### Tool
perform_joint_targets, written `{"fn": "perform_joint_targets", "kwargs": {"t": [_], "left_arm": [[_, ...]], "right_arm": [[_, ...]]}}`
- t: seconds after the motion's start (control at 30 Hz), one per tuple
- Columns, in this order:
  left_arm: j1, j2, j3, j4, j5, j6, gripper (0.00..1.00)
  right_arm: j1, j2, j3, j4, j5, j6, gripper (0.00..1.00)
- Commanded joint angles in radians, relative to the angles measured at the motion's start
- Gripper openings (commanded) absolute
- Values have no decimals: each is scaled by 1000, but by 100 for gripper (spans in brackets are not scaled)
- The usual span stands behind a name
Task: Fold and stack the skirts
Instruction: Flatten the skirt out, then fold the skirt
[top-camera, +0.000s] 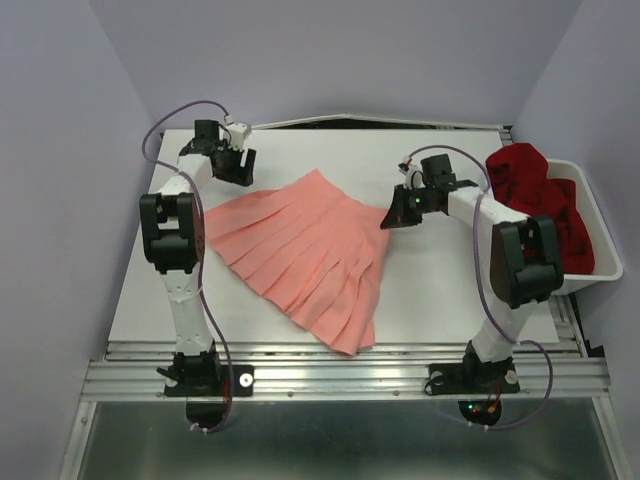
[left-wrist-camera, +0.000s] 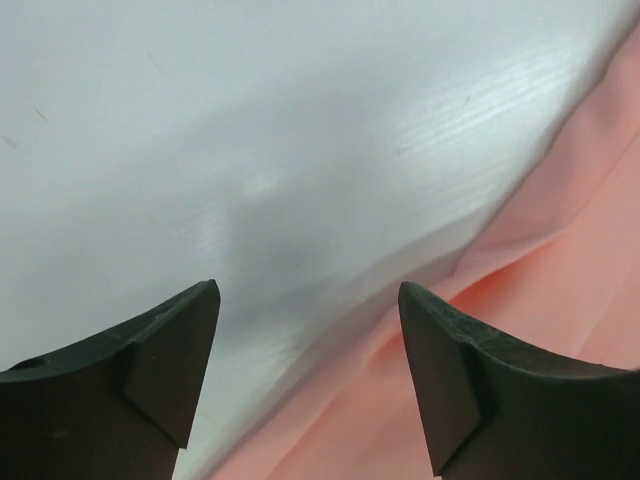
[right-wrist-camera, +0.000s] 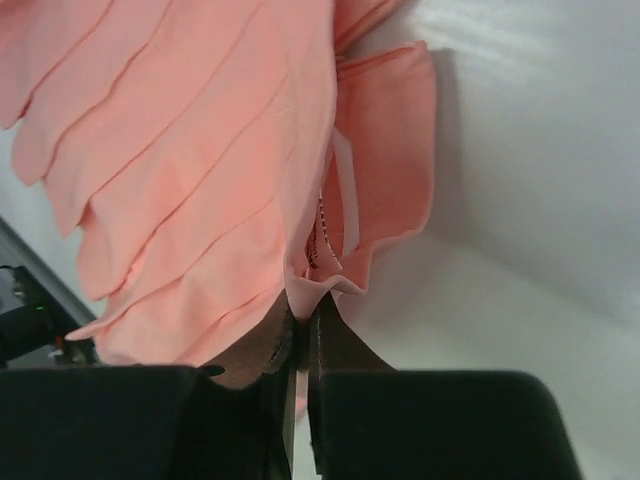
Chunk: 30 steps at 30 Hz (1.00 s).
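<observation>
right hand (right-wrist-camera: 302, 322) pinches just a thin edge of the salmon-pink skirt (top-camera: 300, 250), so a pull may slip it; left hand (left-wrist-camera: 308, 295) gapes wide, empty.

right wrist: salmon skirt (right-wrist-camera: 200, 160) edge vanishes between the pinching fingers of my right gripper (right-wrist-camera: 300, 325) | left wrist: skirt cut off at right and bottom edges, finger bases of my left gripper (left-wrist-camera: 307, 295) cropped | top: red skirt (top-camera: 525, 185) and bin (top-camera: 603, 262) partly behind my right arm (top-camera: 522, 262) | right wrist, left edge: dark green-lit part (right-wrist-camera: 25, 322), unidentifiable
</observation>
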Motion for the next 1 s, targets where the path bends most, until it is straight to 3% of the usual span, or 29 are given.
{"fn": "perform_joint_targets", "kwargs": {"t": [0.0,0.03,0.07,0.1,0.17,0.27,0.3,0.43,0.47,0.5,0.57,0.6,0.7,0.87,0.97], "left_arm": [[-1,-102,121,43,-75,-9,86],[-1,-130,104,43,-62,3,86],[-2,-205,82,42,-49,23,86],[-7,-251,50,36,-30,72,86],[-13,-411,-77,27,19,117,85],[-102,-597,-311,11,62,192,82],[-134,-718,-371,7,57,204,81],[-324,-967,-649,-21,28,246,81],[-391,-1039,-683,-26,28,248,82],[-416,-1067,-714,-26,28,235,83],[-433,-1103,-770,-27,59,196,84],[-432,-1113,-780,-42,103,153,84],[-433,-1098,-788,-63,152,126,84],[-520,-1069,-816,-79,102,137,83],[-548,-1064,-849,-52,85,108,82]], "right_arm": [[11,-208,-201,169,-82,263,1],[11,-230,-272,179,-103,270,1],[36,-247,-292,154,-113,255,11],[36,-277,-304,131,-126,231,38],[36,-312,-288,53,-46,131,63],[25,-380,-240,-5,71,-60,73],[25,-383,-193,-49,140,-213,77],[-15,-411,-152,-85,161,-666,80],[-15,-464,-177,-49,141,-884,80],[-15,-498,-261,-22,101,-992,80],[-24,-569,-358,36,44,-1207,80],[-24,-619,-442,56,-17,-1441,80],[-24,-656,-545,89,-126,-1770,79],[-24,-563,-594,-6,-232,-2186,75],[-24,-500,-648,37,-238,-2320,73]]}}
